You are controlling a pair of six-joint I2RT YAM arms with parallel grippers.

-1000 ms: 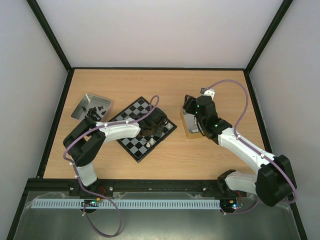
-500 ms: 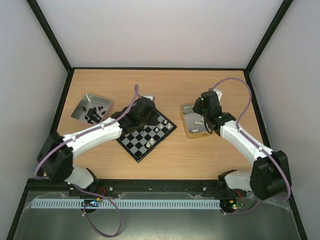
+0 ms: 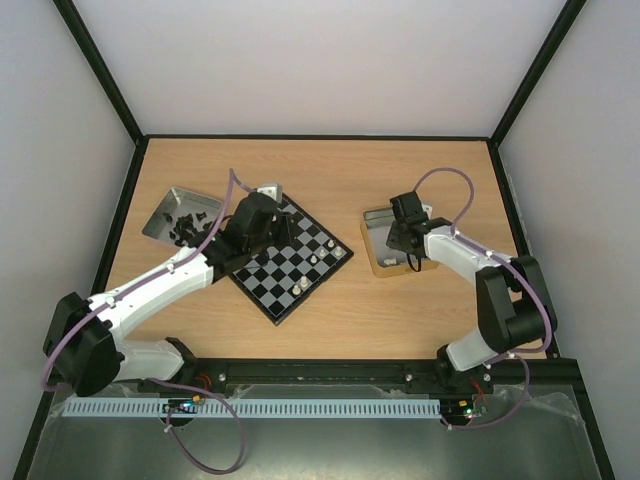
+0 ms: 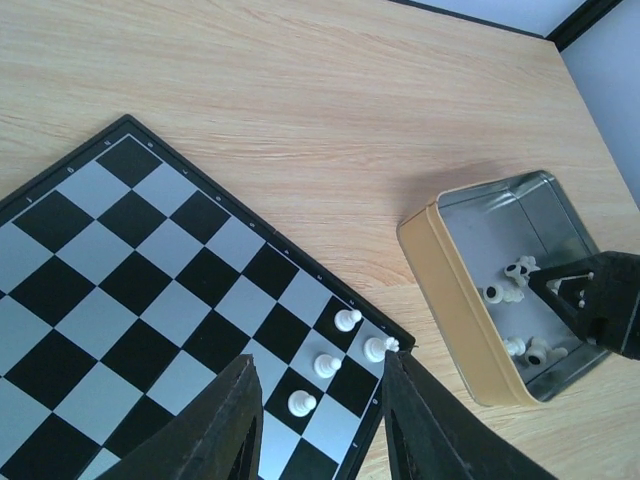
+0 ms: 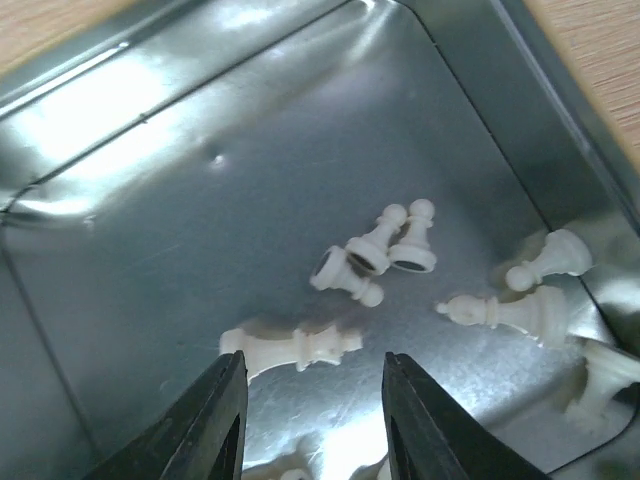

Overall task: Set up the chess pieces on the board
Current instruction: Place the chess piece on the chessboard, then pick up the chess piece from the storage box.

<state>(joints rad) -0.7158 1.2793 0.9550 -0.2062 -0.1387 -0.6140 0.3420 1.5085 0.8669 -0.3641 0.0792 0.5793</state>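
Note:
The board point(image 3: 290, 262) lies slanted on the table, with a few white chess pieces point(image 3: 314, 258) standing near its right corner. In the left wrist view they stand upright in that corner point(image 4: 326, 365). My left gripper point(image 3: 256, 216) hovers over the board's far left part, open and empty point(image 4: 318, 358). My right gripper point(image 3: 406, 238) reaches down into the gold-rimmed tin point(image 3: 379, 265). It is open point(image 5: 312, 357) just above a long white piece point(image 5: 290, 347) lying on the tin floor. Several more white pieces point(image 5: 380, 250) lie on their sides around it.
A shallow metal tray point(image 3: 165, 206) with dark pieces sits at the far left. The gold-rimmed tin point(image 4: 452, 300) stands just right of the board's corner, with my right gripper's fingers point(image 4: 590, 300) inside it. Black frame rails edge the table.
My left arm has swung from the board's near right side to its far left side, and its jaws have parted. My right gripper has dropped lower into the tin, its jaws narrowing.

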